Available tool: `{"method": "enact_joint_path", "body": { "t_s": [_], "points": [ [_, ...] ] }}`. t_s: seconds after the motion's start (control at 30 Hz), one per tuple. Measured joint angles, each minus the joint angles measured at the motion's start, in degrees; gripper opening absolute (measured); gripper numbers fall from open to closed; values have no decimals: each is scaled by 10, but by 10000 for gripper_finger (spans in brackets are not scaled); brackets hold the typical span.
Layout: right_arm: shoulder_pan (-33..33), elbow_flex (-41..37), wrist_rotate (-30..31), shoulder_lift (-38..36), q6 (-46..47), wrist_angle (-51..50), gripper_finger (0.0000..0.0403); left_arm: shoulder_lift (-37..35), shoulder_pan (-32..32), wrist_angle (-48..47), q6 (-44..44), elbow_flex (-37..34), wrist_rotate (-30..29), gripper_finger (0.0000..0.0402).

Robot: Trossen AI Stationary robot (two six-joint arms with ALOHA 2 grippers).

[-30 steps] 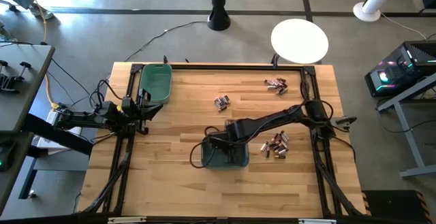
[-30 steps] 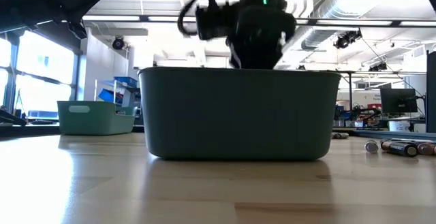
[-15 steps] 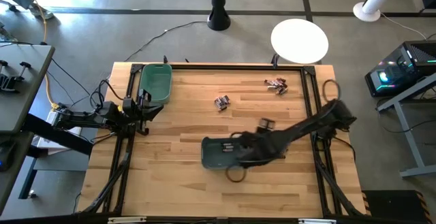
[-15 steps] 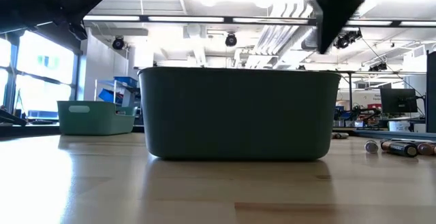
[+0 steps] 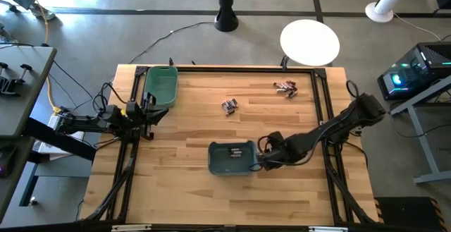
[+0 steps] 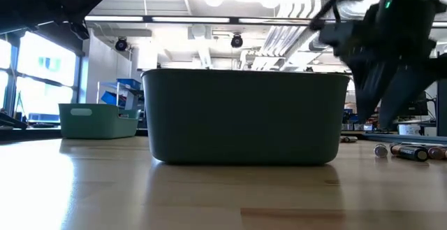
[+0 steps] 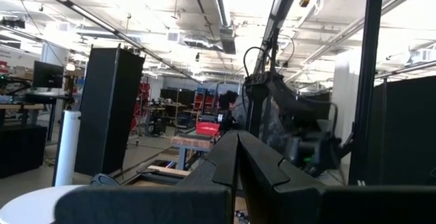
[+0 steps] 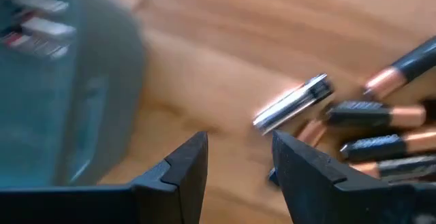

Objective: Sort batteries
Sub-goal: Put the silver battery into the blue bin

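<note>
The right end effector [image 5: 262, 160] sits low over the wooden surface [image 5: 183, 130], just beside the right wall of the dark teal bin [image 5: 215, 163] near the middle of the surface. In the right wrist view its two dark fingers [image 8: 184, 166] stand apart with bare wood between them and nothing held. Just beyond the fingertips lies a loose heap of batteries [image 8: 368, 125], one silvery cell [image 8: 293, 103] nearest and several copper-and-dark cells behind it, all flat on the wood. In the low view the same heap shows as a few cells [image 6: 411, 151] lying to the right of the bin.

A few batteries [image 5: 236, 152] lie inside the dark teal bin. Two more clusters rest on the far half of the surface: one [image 5: 229, 106] near the middle and one [image 5: 285, 87] toward the far right corner, well apart from each other.

The left end effector [image 5: 153, 112] waits at the left edge of the surface, just beside the green bin [image 5: 161, 88] that stands at the far left corner. In the left wrist view its fingers [image 7: 228, 166] meet with no gap and hold nothing.
</note>
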Motion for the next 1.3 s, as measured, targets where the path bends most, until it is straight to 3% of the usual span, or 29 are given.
{"method": "enact_joint_path", "body": {
  "t_s": [0.6, 1.0, 1.13, 1.3],
  "points": [
    [-35, -50, -19, 3, 4, 3, 158, 0, 0, 0, 0, 0, -5, 5],
    [-55, -48, -47, 48, -74, 54, 157, 0, 0, -2, 0, 0, -5, 5],
    [-60, -48, -52, 48, -109, 53, 131, 0, 0, -2, 0, 0, -4, 5],
    [-60, -48, -45, 44, -150, 45, 54, 0, 0, -2, 0, 0, -4, 5]
  ]
}}
